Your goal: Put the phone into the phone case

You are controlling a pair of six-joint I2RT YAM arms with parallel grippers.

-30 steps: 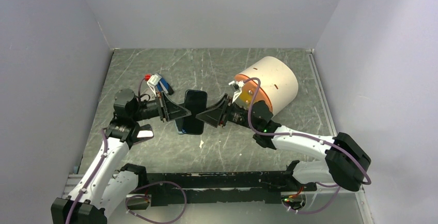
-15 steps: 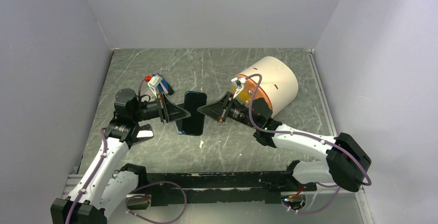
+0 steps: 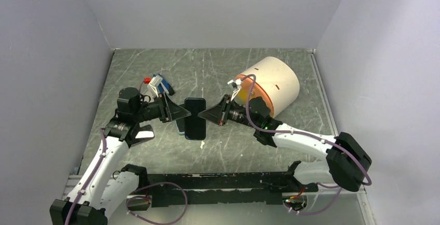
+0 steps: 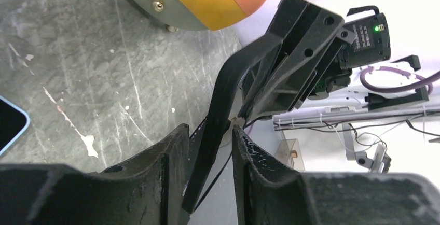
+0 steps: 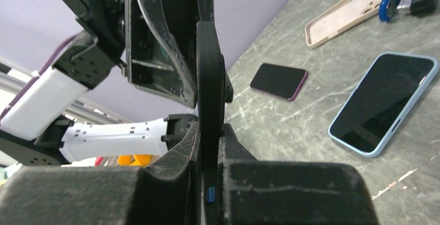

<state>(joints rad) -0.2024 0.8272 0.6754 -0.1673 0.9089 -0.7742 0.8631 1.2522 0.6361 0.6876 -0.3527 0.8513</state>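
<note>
Above the grey marbled table (image 3: 155, 147), the black rectangular phone (image 3: 195, 117) was held aloft, its right edge clamped by the right gripper (image 3: 203, 115). Its left edge was loosely straddled by the left gripper (image 3: 186, 112), fingers slightly parted. A light-blue-cased phone (image 5: 384, 100) was seen beneath, and a cream cylinder (image 3: 275, 82) close behind the right wrist.

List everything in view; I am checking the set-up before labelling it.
table: one, grey marbled, under it all
black case: one, black, held edge-on above the table
phone: one, dark screen, light blue rim, flat on table
second phone: one, dark with purple rim, flat on table
empty case: one, beige, flat on table
drum: one, cream with orange end, far right of table
gadget: one, blue, white and red, far left
left fingers: two, black, open either side of the black case
right fingers: two, black, shut on the black case
</note>
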